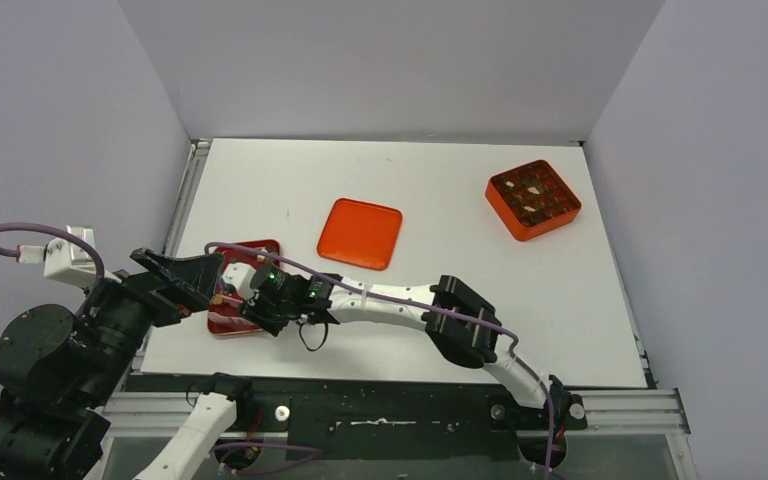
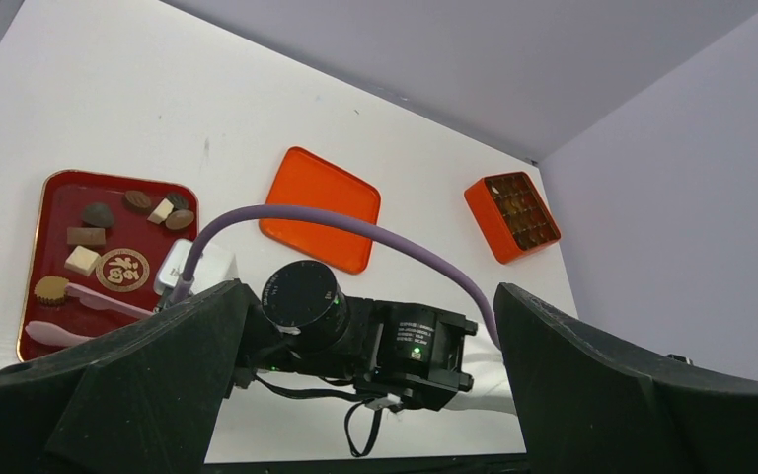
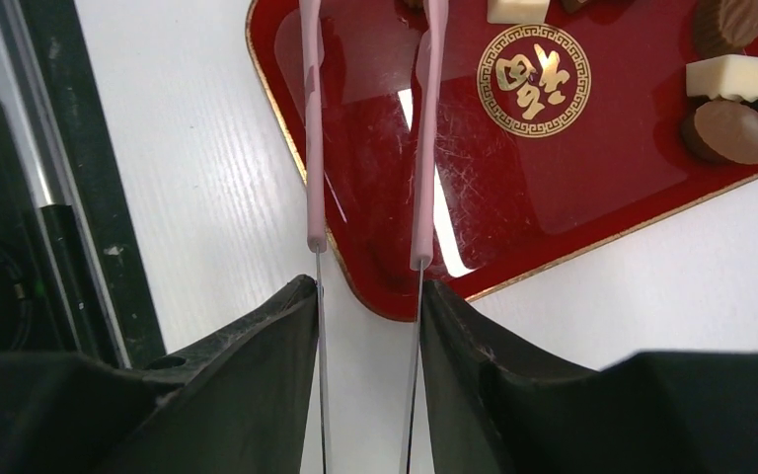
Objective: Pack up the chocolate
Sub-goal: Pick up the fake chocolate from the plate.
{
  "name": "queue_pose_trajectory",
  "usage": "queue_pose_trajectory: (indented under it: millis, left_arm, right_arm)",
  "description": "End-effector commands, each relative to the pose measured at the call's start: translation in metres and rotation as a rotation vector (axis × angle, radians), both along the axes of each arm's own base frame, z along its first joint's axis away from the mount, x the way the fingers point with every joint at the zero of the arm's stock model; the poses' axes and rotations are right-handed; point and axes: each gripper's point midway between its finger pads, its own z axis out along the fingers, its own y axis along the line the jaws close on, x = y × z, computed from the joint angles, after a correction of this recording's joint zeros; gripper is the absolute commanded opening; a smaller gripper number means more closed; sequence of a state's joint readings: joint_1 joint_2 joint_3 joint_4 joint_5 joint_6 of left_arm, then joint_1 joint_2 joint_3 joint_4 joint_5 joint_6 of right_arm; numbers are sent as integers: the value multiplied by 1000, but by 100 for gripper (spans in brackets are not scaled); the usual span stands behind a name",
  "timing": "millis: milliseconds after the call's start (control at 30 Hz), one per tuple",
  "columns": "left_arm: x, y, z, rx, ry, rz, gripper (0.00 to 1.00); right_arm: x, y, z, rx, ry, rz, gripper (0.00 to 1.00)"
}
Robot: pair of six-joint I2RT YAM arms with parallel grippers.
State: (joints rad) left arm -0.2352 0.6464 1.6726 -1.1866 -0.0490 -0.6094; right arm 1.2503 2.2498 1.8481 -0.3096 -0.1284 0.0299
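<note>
The chocolate (image 2: 98, 214) lies as several small dark and cream pieces on a red tray (image 2: 49, 188); more pieces show in the right wrist view (image 3: 733, 130). More chocolate fills an orange grid box (image 1: 532, 199) at the far right. My right gripper (image 3: 367, 296) is part open, holding the thin metal arms of pink tongs (image 3: 422, 148), which reach over the tray's near end (image 3: 572, 168). The tongs (image 2: 99, 299) are spread, one tip next to a round ridged chocolate (image 2: 51, 289). My left gripper (image 2: 375, 385) is wide open and empty, above my right wrist.
A flat orange lid (image 1: 360, 233) lies mid-table, between the tray (image 1: 245, 290) and the box. My right arm (image 1: 460, 315) stretches leftward across the table's near edge. Grey walls close in the back and both sides.
</note>
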Motion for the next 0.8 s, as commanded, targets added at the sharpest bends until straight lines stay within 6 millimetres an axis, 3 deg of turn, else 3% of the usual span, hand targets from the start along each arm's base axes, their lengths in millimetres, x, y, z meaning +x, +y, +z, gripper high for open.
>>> queue_pose_trajectory:
  millis: [0,333,767]
  left_arm:
    - [2,-1,6,-3,-23,-7,96]
    - [4,-2,7,-3,-40,-7,96]
    - [8,-3,1,-2,-35,-8,96]
  right_arm:
    - [17,23,29,74,-88,10,40]
    - [30,24,22,46,-132,-50,41]
    - [29,40,7,50,-121,-14,42]
